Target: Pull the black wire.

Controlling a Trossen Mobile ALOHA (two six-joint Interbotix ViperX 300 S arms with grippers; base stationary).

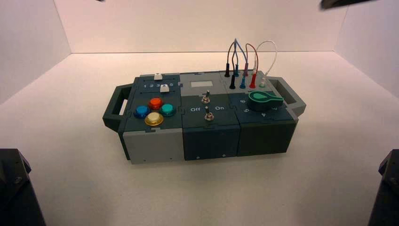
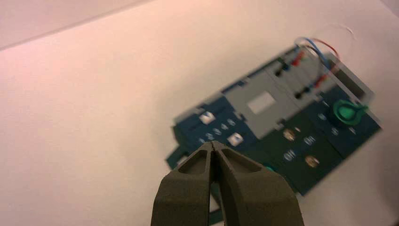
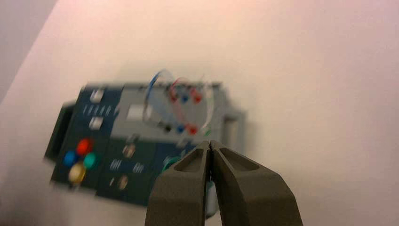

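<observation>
Task not started: black wire sits with both plugs seated in the grey wiring panel at the far right of the box. One black plug in the far row, one in the near row, lead arching between them. It is the leftmost of the leads.

Left hand: high above the tabletop, off the box's left side, fingertips pressed together, holding nothing. Right hand: likewise raised, over the knob side of the box, fingertips together, empty. Neither touches the box or any lead.

Left to do, by judgement: all of it. One hand must descend to the black lead, part its fingers, clamp on and draw it out of its sockets.

Count on box:
- leads: four (black, blue, red, white)
- round buttons: four (blue, orange, teal, yellow)
- toggle switches: two, centre panel
- white slider caps: two, far left
- green knob: one, near right
- carry handles: two, one per end
</observation>
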